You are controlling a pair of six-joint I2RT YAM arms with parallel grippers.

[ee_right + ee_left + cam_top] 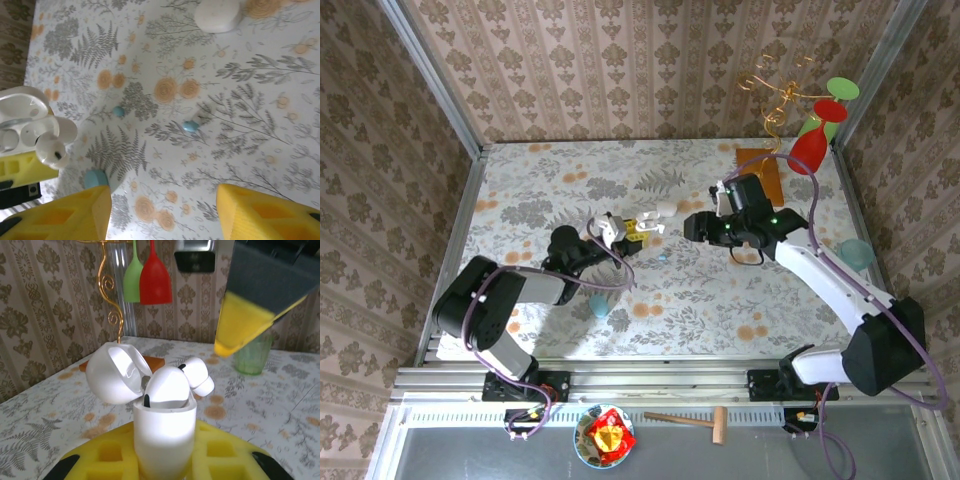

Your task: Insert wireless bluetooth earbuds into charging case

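Observation:
My left gripper [645, 228] [162, 460] is shut on the lower body of a white charging case [164, 427] [662, 212] [22, 125] and holds it upright with its lid [116, 372] swung open to the left. One white earbud [167, 386] sits in the case. A second white earbud [197, 375] [52, 147] rests tilted on the case's right rim. My right gripper [692, 226] [162, 215] hovers open just right of the case with nothing between its yellow pads [267, 215]. Two pale blue earbuds [118, 111] [190, 126] [665, 257] lie loose on the table.
A closed white case [217, 15] and a light blue case [95, 177] [599, 305] lie on the floral tablecloth. A green cup [857, 253] [252, 357] stands at the right edge. Red and green glasses on a gold stand [815, 140] sit at the back right.

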